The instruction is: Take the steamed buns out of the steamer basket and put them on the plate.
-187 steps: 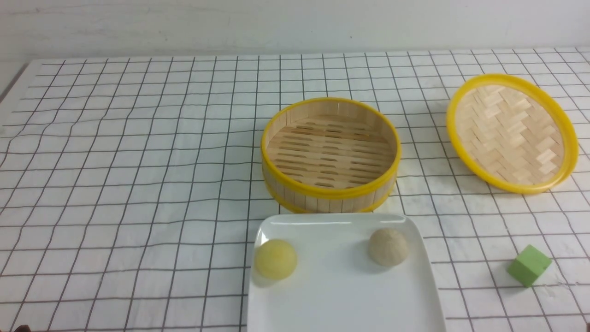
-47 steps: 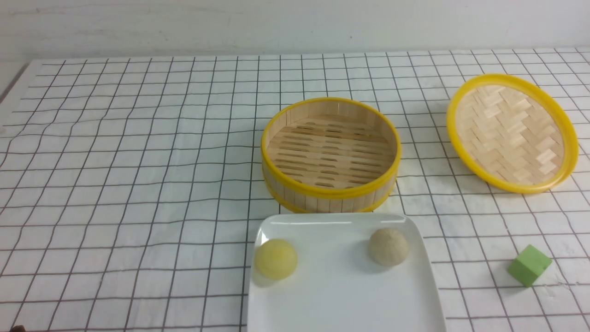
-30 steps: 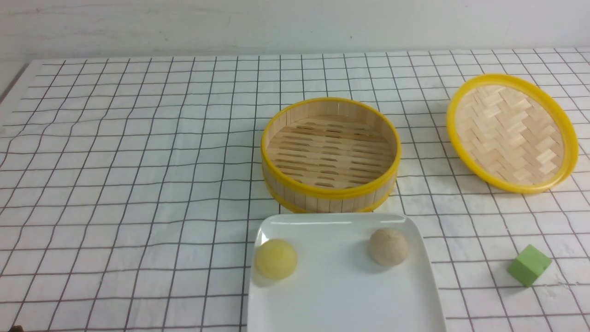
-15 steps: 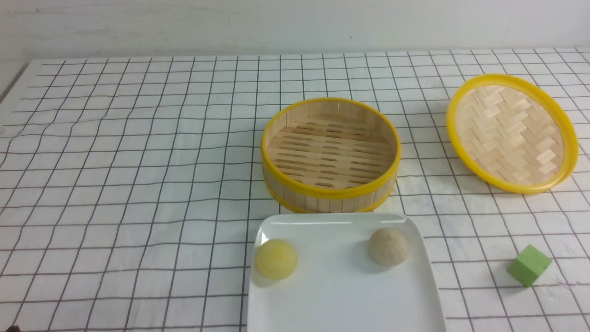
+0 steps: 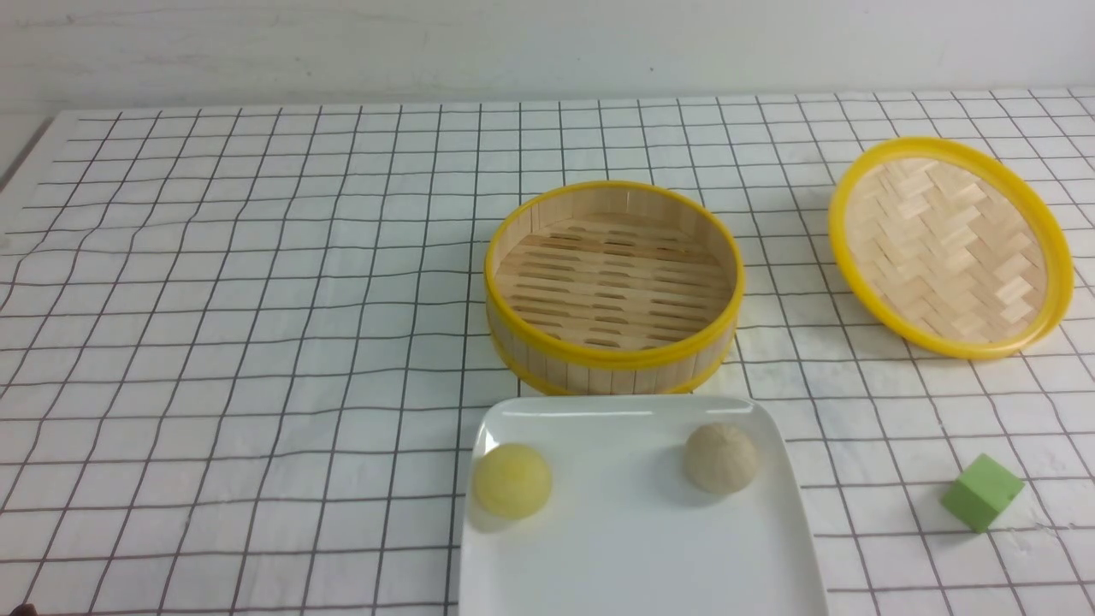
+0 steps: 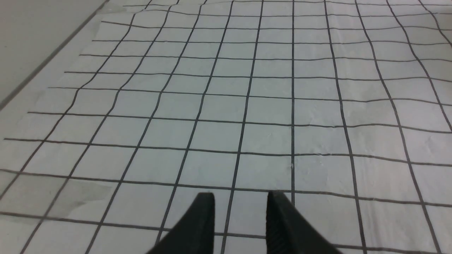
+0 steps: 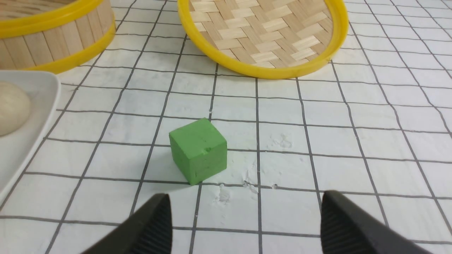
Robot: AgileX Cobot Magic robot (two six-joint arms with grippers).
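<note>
Both steamed buns lie on the white plate [image 5: 633,556] at the front: the pale yellow bun [image 5: 511,481] near its left edge, the beige-white bun [image 5: 720,458] near its right edge. Behind the plate stands the steamer basket [image 5: 612,359], holding nothing. Neither arm shows in the front view. In the left wrist view my left gripper [image 6: 241,197] hangs open over bare gridded cloth, a gap between its dark fingers. In the right wrist view my right gripper [image 7: 245,199] stands wide open with nothing between its fingers, near a green cube [image 7: 198,150]; the beige bun [image 7: 12,107] and plate rim [image 7: 53,91] show at one edge.
A shallow woven lid [image 5: 949,246] with a yellow rim lies tilted at the right back. A green cube [image 5: 981,493] sits on the cloth right of the plate. The white gridded tablecloth [image 5: 239,342] is wrinkled on the left half.
</note>
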